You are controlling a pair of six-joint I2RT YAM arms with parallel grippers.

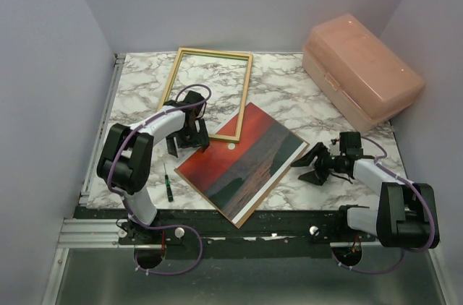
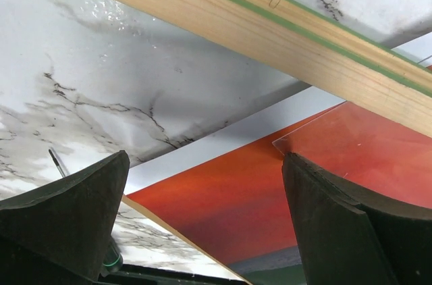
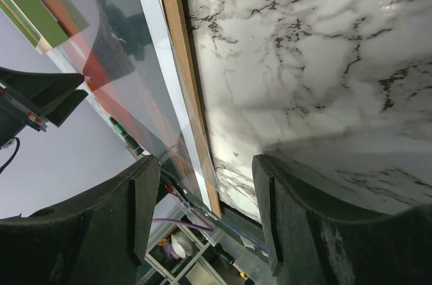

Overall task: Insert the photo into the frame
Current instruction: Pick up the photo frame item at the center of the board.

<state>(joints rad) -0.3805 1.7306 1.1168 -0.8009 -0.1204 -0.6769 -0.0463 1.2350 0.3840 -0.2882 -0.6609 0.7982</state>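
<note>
One photo (image 1: 244, 159) lies face up, near centre, against one frame (image 1: 241, 95); one pink box (image 1: 362, 70), far right, is shut; left gripper (image 1: 189, 146) gapes empty, right gripper (image 1: 307, 168) seemingly straddles the photo's edge, unclenched.

Robot lab cell: plain walls (image 1: 43, 45), marble tabletop (image 1: 282, 81) (aluminium rails (image 1: 87, 231)).

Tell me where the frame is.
Top view: the frame lies at the table's far left-centre, its near corner over the photo, beside the left tool.
</note>
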